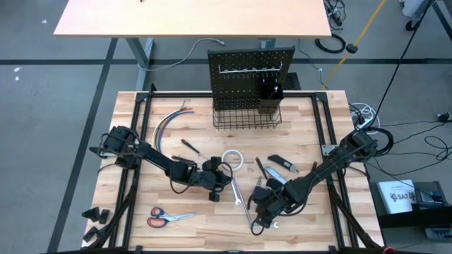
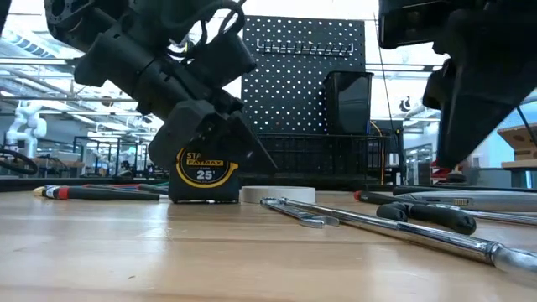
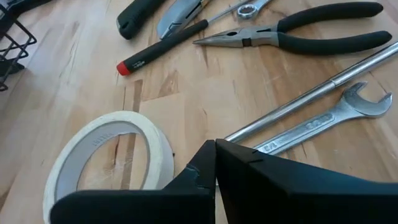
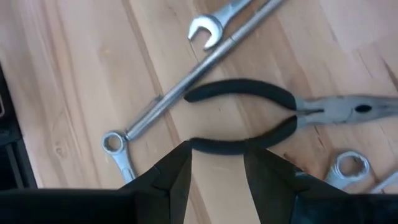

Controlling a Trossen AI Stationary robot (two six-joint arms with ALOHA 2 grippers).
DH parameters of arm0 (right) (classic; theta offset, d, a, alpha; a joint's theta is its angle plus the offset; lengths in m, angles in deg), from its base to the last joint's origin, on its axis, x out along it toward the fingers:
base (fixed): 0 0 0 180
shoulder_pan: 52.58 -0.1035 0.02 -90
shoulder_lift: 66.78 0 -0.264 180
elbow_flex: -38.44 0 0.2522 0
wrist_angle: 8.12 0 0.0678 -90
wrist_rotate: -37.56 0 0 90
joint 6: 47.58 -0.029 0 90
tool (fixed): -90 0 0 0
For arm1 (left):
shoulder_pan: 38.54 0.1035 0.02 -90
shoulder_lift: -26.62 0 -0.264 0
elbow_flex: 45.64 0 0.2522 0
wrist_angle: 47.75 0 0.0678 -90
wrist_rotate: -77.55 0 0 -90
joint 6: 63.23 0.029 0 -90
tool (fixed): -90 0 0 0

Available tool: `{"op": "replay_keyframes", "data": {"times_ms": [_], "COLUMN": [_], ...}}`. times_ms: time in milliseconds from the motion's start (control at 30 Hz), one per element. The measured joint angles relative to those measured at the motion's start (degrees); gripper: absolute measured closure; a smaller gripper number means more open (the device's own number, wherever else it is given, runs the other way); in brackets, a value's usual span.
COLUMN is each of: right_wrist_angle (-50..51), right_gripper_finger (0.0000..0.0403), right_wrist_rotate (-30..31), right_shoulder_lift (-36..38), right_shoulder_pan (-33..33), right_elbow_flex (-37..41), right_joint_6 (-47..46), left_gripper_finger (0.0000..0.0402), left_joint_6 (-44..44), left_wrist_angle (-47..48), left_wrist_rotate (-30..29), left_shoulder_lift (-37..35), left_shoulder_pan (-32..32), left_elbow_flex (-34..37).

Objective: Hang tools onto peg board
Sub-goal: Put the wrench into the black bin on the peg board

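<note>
The right gripper (image 4: 217,163) hovers open directly over the near handle of the needle-nose pliers (image 4: 249,118), so the pickup step is in hand; next it must drop and pinch that handle. The left gripper (image 1: 214,185) sits low beside the yellow tape measure (image 2: 204,174), marked "25'"; whether it grips, I cannot tell. The peg board (image 1: 251,70) stands well beyond both.

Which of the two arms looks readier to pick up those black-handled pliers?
The right. Its gripper hangs open directly over the pliers, one handle between its jaws. The left gripper sits by the tape measure.
</note>
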Motion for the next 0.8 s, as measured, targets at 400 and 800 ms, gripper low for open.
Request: {"op": "replay_keyframes", "data": {"times_ms": [400,800], "right_wrist_angle": [-11.4,-14.0], "right_gripper_finger": [0.0266,0.0266], "right_wrist_rotate": [3.0,5.7], "right_shoulder_lift": [0.0,0.0], "right_shoulder_pan": [1.5,2.6], "right_elbow_flex": [0.0,0.0], "right_joint_6": [7.9,10.2], "left_gripper_finger": [0.0394,0.0394], "left_joint_6": [0.5,0.7], "left_wrist_angle": [-0.2,2.4], "left_wrist_rotate": [0.5,0.7], "left_shoulder_lift": [1.0,1.0], "left_shoulder_pan": [0.7,0.8], "left_elbow_flex": [-0.1,-0.2]}}
